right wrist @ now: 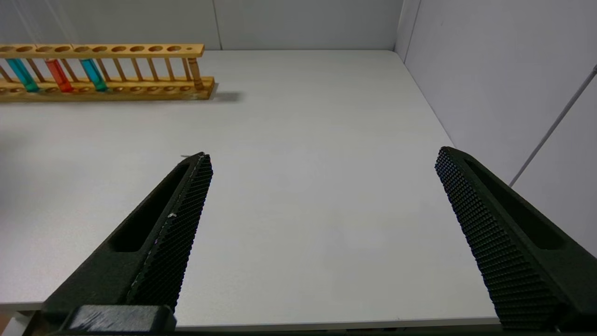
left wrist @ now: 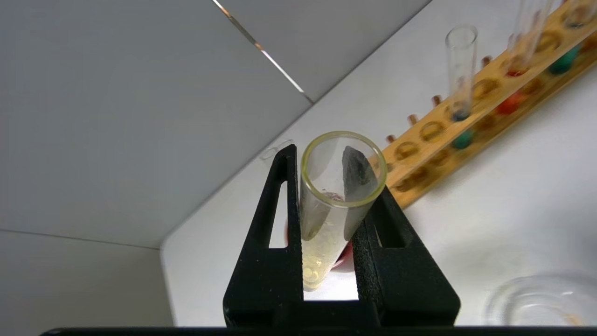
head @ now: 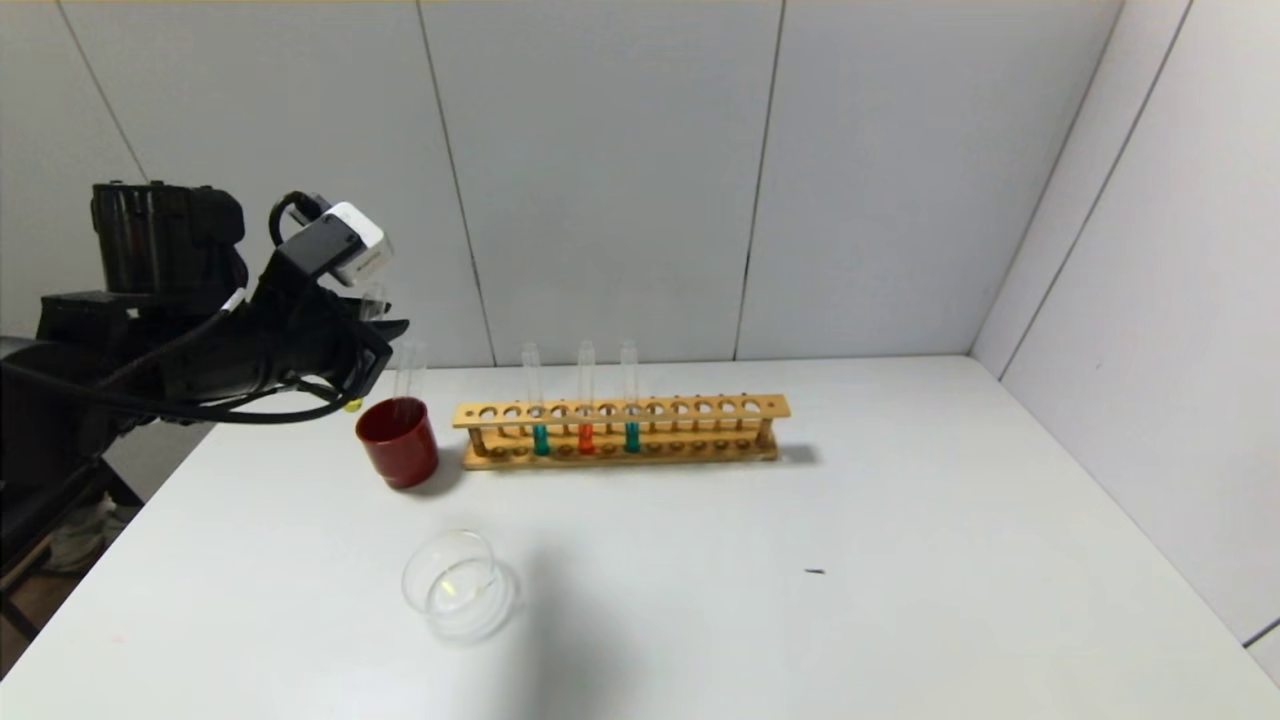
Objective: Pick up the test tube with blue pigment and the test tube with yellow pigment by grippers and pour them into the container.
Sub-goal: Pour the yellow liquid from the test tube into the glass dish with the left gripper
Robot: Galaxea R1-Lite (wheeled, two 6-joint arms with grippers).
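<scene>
While the left gripper (left wrist: 326, 224) clamps its jaws on the slim clear glass tube with yellow residue (left wrist: 333, 205) above the dark red cup (head: 398, 441), it should lower slowly, keeping the tube upright between the jaws.
</scene>
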